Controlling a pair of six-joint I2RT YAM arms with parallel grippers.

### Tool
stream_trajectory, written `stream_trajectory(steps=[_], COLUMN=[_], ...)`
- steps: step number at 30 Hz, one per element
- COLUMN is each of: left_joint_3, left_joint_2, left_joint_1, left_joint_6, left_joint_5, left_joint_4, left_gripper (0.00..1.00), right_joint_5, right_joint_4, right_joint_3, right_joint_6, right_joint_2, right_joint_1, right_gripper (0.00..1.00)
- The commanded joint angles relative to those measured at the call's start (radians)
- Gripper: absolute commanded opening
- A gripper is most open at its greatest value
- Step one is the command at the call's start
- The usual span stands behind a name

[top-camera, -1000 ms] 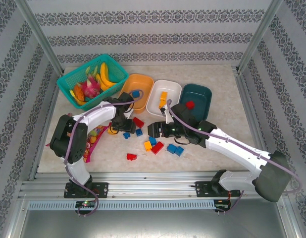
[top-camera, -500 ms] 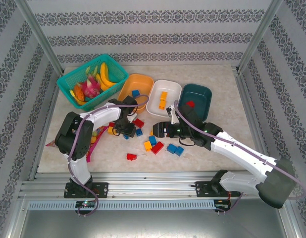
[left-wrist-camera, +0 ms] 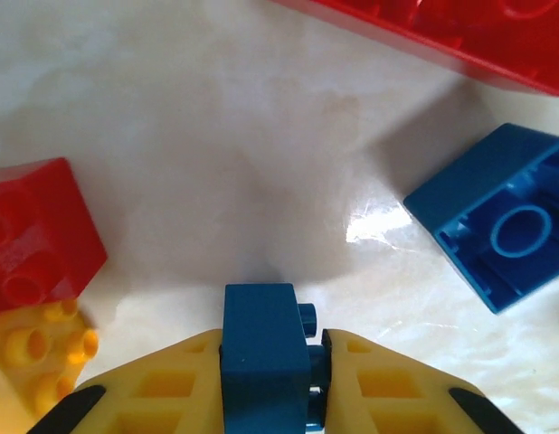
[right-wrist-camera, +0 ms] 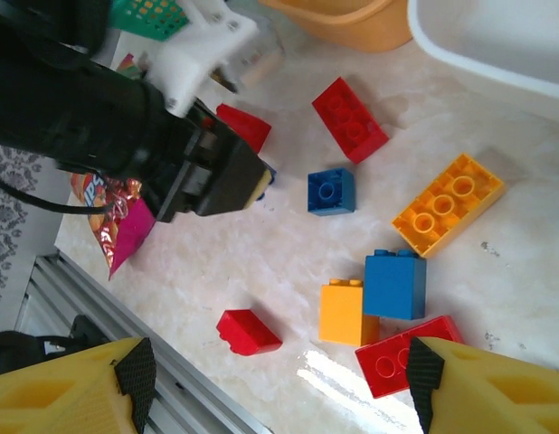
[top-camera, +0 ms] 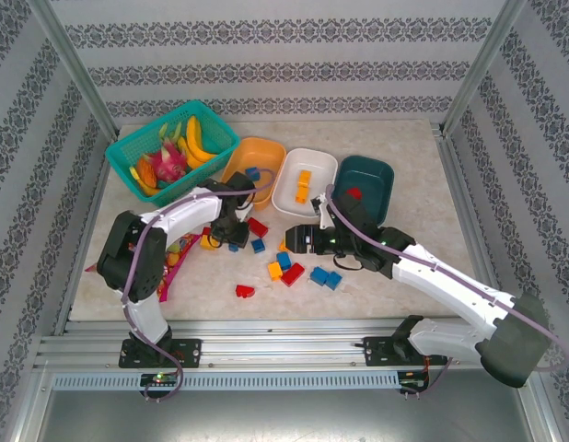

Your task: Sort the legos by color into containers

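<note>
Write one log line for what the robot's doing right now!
left claw: shut on small blue plastic brick | right claw: open above scattered plastic bricks | phase: grasp

Red, blue, orange-yellow legos [right-wrist-camera: 332, 192]; orange, white, teal containers [top-camera: 323, 180]

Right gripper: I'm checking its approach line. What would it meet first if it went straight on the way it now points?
The right gripper would probably meet bare marbled tabletop first, between the small red plastic brick and the orange-yellow plastic brick; depth is unclear, so it could clip either.
</note>
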Motion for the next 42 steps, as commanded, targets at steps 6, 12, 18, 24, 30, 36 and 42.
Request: stream_trajectory(steps=[6,12,18,24,30,36,42], left_joint_3=[0.373,0.700,0.855,0.866,0.910,0.899,0.674], left_joint_2=[0.087,0.347,0.503,0.573,0.584,0.458,0.196], left_joint_1=[0.072,0.100,0.123,0.128,0.129,0.127,0.130], left_joint_6=[-0.092,-0.096,-0.107,-0.118,-0.128,-0.162,-0.214], left_joint_5=[-0.040,-0.089,-0.200,-0.171,-0.151,-0.134,-0.128], left_joint_4=[-0.094,-0.180,-0.247,-0.228,-0.233,-0.239,-0.196], left_gripper=[0.26,0.26,0.26,0.30,0.59,0.67,0.71], right_joint_5=[0.021,0.001,-0.008,-0.008,-0.020,-0.015,0.002], right_joint_4=[0.069,0.045,0.037,0.028,0.009,-0.005,-0.040], right_joint_3=[0.111,0.182,0.191,0.157,0.147,0.145,0.194], right_joint_6=[0.064,0.067,0.076,0.084,0.073,0.051,-0.037], right_joint_2=[0.009,0.081,0.098,0.082,0.086,0.084,0.091], right_joint_1=[-0.096,-0.149,-0.172,-0.182,-0.188,-0.188,-0.165], right_gripper=[0.75,0.75,0.74,0.74,0.74,0.74,0.74])
